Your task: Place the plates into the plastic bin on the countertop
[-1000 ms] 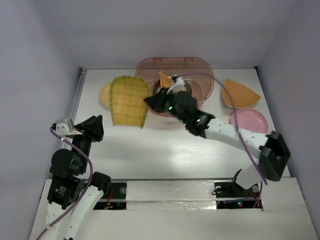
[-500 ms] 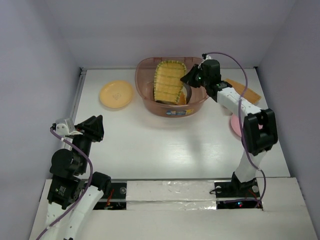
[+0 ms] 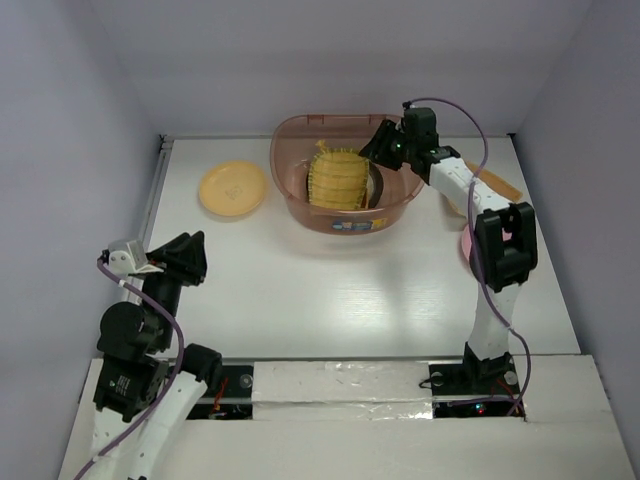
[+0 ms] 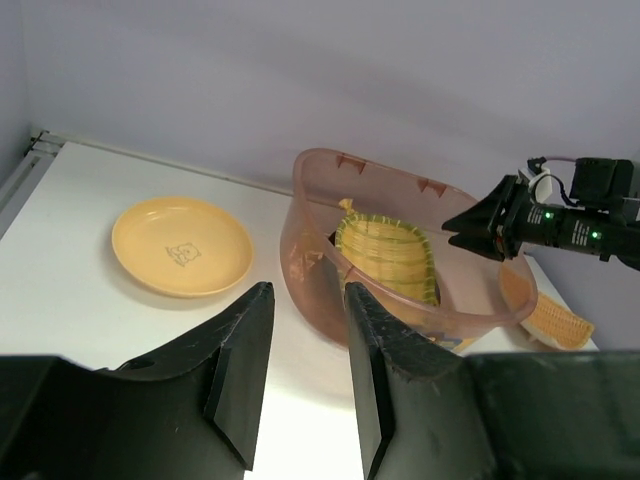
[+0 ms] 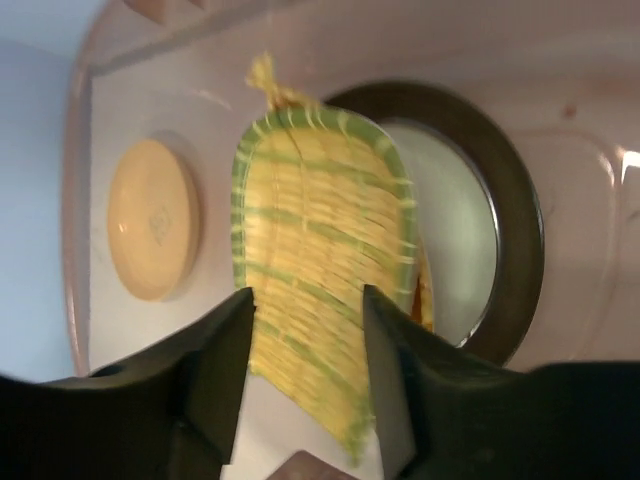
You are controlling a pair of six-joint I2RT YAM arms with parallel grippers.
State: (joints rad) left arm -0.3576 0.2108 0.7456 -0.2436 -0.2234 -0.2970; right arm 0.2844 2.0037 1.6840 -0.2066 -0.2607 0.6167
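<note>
The plastic bin [image 3: 400,205] stands at the back centre of the countertop [image 3: 300,280]. A yellow ribbed plate [image 3: 335,180] lies tilted inside it, on a brown-rimmed cream plate [image 5: 500,230] and an orange leaf-shaped plate [image 5: 268,80]. My right gripper [image 3: 375,150] hangs open over the bin's right rim, and in the right wrist view the ribbed plate [image 5: 320,260] shows blurred below its parted fingers [image 5: 400,350]. A round yellow plate [image 3: 232,188] rests left of the bin. My left gripper [image 3: 190,255] is open and holds nothing, near the front left.
An orange fan-shaped plate [image 3: 497,183] and a pink plate [image 3: 465,248] lie right of the bin, both partly hidden behind my right arm [image 3: 500,250]. Pale walls close in the countertop on three sides.
My right gripper carried the yellow ribbed plate from left of the bin to over it, then opened. The plate dropped lower into the bin. The left arm stayed put.
</note>
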